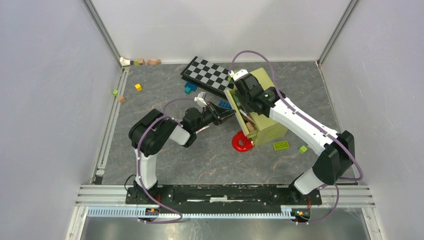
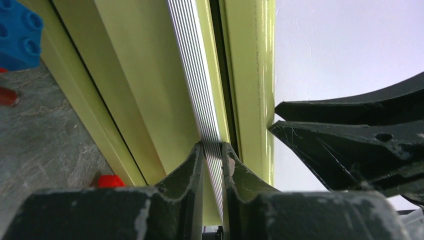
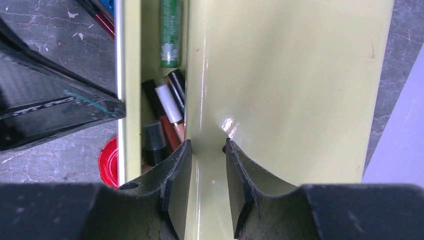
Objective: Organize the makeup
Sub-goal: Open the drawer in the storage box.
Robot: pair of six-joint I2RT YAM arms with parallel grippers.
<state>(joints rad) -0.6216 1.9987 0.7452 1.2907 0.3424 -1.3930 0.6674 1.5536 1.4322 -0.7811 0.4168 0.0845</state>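
Note:
A yellow-green case (image 1: 265,122) stands partly open on the table. Through its gap in the right wrist view I see makeup inside: a green tube (image 3: 170,32), a white-capped stick (image 3: 167,102) and dark-capped sticks (image 3: 154,140). My left gripper (image 2: 212,150) is shut on the silver ribbed strip (image 2: 192,60) along the case's front edge; in the top view it (image 1: 231,114) reaches in from the left. My right gripper (image 3: 206,145) is shut on the rounded edge of the case's lid (image 3: 280,70), and from above it (image 1: 243,102) sits over the case.
A red horseshoe piece (image 1: 242,142) lies against the case's near corner. A blue brick (image 2: 17,32) and loose pencils (image 3: 97,15) lie left of the case. A checkered board (image 1: 209,75) is behind it, a green brick (image 1: 280,145) to its right, small bricks (image 1: 137,87) at far left.

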